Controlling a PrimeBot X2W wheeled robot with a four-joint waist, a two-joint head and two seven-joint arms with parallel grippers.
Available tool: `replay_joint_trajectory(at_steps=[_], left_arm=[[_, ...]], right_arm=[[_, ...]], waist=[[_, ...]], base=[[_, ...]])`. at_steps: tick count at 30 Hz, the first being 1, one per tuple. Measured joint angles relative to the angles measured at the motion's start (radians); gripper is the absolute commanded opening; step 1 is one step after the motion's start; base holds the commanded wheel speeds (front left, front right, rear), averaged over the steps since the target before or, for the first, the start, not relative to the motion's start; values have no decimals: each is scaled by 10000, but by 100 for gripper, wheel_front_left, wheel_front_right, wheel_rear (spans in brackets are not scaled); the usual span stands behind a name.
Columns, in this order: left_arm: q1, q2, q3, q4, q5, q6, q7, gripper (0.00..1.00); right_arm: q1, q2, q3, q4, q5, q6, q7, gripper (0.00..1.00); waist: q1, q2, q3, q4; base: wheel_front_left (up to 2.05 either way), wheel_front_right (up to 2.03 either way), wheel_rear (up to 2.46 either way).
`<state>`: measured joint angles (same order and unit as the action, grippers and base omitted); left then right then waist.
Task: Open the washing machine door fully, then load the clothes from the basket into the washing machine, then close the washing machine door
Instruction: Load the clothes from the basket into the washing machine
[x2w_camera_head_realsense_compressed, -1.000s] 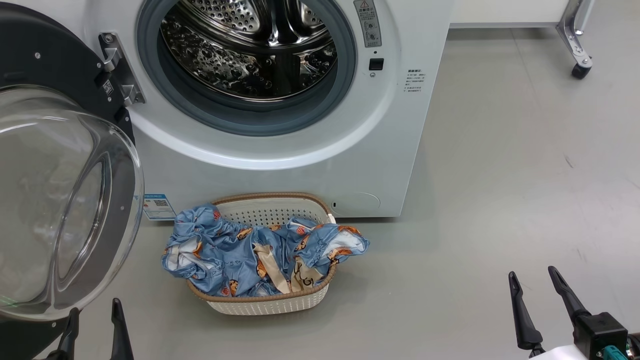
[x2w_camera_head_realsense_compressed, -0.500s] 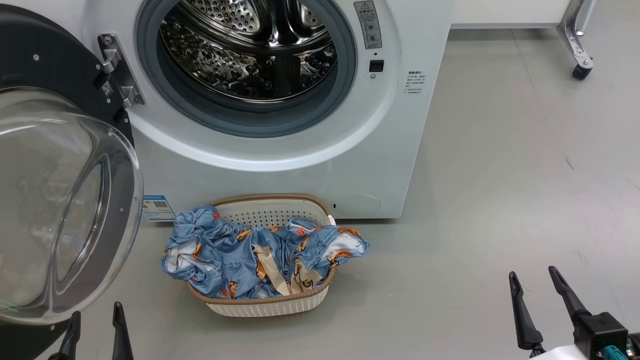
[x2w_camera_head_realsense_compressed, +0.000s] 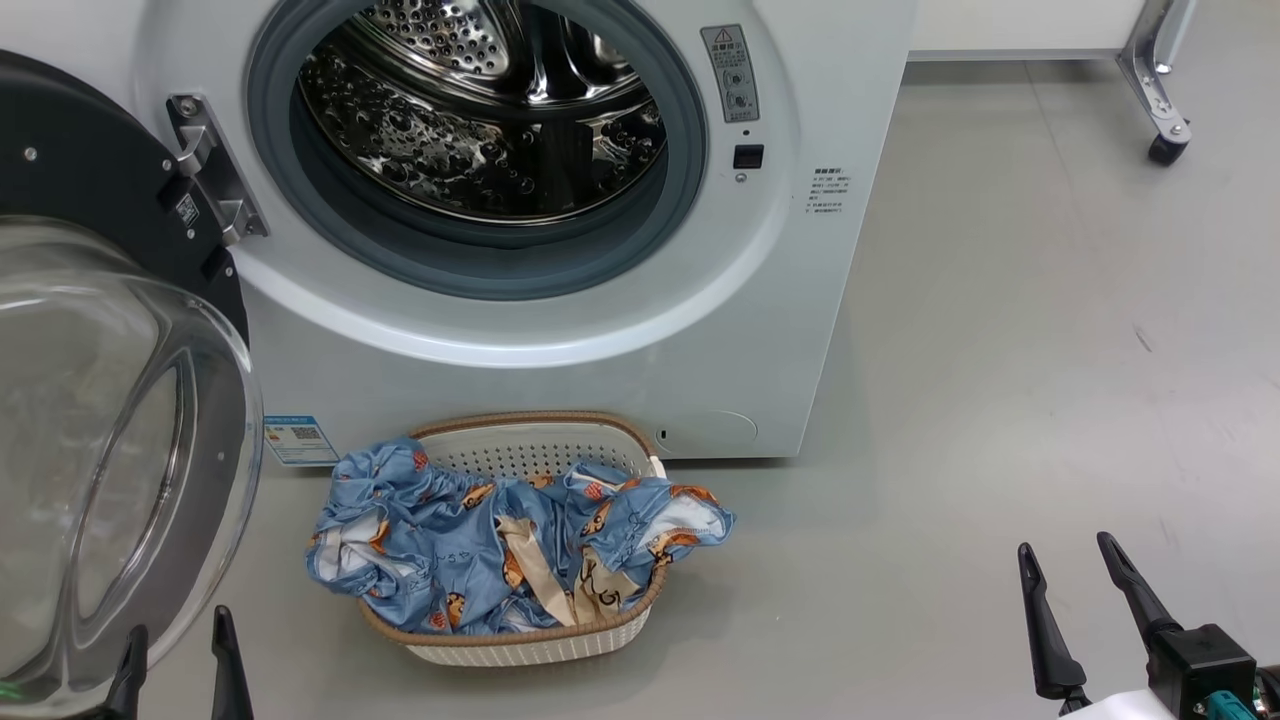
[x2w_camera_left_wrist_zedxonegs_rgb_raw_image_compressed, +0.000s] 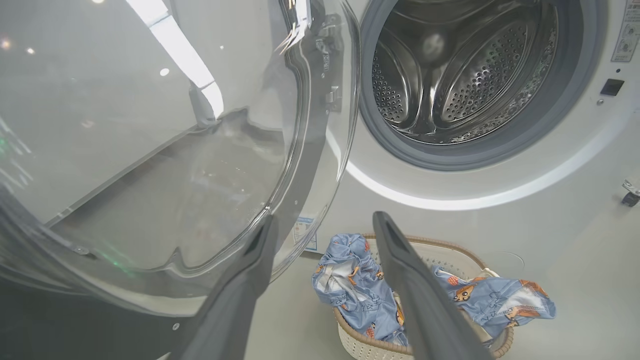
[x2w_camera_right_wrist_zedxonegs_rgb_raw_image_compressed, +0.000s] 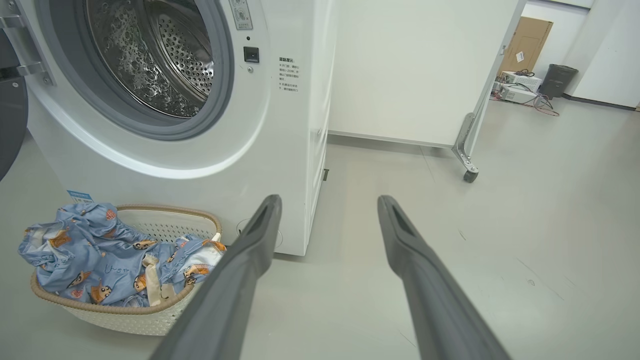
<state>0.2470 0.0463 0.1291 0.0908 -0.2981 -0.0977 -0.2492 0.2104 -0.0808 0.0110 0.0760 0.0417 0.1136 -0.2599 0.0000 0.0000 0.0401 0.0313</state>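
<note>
Your left tool and right tool both stand spread wide, holding nothing. The washing machine door hangs open at the left — the clothes lie heaped in the basket on the floor, just before the washing machine.

The clothes lie in the basket before the washing machine.

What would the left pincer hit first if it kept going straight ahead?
Probably the washing machine door: its glass bowl bulges just ahead of the left pincer, though depth is unclear.
</note>
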Motion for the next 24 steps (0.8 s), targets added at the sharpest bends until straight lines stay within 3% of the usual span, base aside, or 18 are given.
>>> replay_joint_trajectory(at_steps=[24], left_arm=[[-897, 10, 669, 1338, -31, -265, -2, 100]], right_arm=[[-236, 27, 79, -56, 0, 2, 0, 100]], waist=[[0, 0, 416, -33]], base=[[29, -29, 0]])
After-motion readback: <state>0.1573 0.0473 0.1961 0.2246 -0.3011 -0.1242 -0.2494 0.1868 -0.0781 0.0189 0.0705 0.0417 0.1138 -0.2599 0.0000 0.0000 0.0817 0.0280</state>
